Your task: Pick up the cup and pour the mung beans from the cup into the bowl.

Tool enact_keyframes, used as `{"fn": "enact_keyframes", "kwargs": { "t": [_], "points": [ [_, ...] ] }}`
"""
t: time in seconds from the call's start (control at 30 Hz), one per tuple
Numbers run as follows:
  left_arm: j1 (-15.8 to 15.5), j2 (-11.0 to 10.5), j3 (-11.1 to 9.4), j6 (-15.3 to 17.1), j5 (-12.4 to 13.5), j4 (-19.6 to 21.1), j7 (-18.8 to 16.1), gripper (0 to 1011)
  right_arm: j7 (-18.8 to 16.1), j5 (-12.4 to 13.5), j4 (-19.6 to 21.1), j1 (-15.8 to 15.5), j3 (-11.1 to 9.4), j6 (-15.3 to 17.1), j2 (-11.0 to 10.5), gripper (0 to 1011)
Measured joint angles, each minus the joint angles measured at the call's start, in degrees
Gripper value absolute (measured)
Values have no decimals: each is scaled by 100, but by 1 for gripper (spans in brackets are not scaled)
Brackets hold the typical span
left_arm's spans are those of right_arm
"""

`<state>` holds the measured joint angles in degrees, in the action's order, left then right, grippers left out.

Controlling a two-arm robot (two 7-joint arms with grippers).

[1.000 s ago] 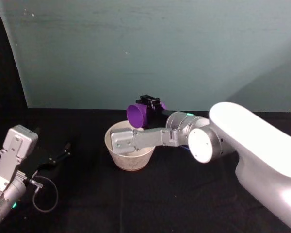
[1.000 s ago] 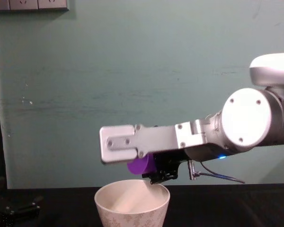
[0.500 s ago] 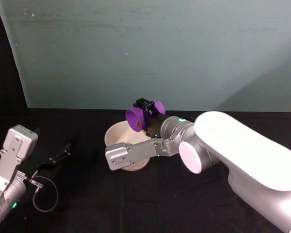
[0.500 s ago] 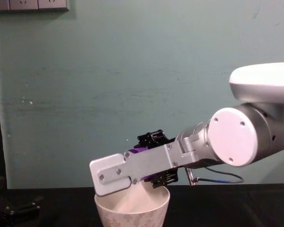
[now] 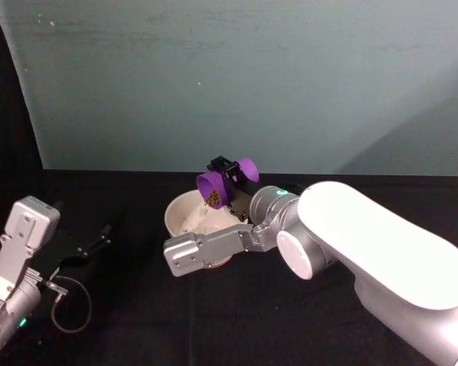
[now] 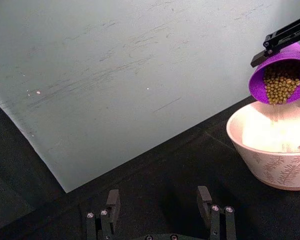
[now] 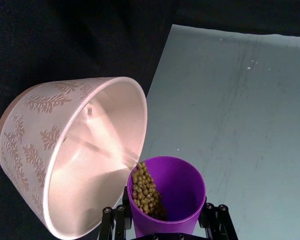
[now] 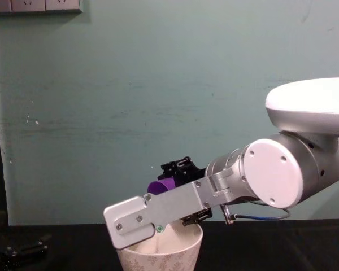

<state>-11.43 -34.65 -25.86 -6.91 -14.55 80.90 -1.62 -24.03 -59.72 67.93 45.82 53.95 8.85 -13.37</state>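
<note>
over bowl (image 5: 179,214): tilted cup (image 5: 212,185), right arm (image 5: 214,248) block | left of bowl: open table (image 5: 130,207) | behind: wall (image 5: 214,76)

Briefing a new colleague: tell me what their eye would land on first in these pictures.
The purple cup, tipped steeply in the right claw at the centre of the scene, with green beans sliding to its lip and a thin stream falling. Right under it stands the wide cream bowl with a leaf pattern. The left claw sits open, low at the robot's left, apart from both.
</note>
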Motion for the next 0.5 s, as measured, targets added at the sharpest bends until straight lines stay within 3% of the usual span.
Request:
{"fn": "enact_keyframes", "kwargs": {
  "t": [0.5],
  "points": [
    [-1,0,0,0,0,0,0,1011,-44,-434,24,-32,79,-19,25,724]
  ]
}}
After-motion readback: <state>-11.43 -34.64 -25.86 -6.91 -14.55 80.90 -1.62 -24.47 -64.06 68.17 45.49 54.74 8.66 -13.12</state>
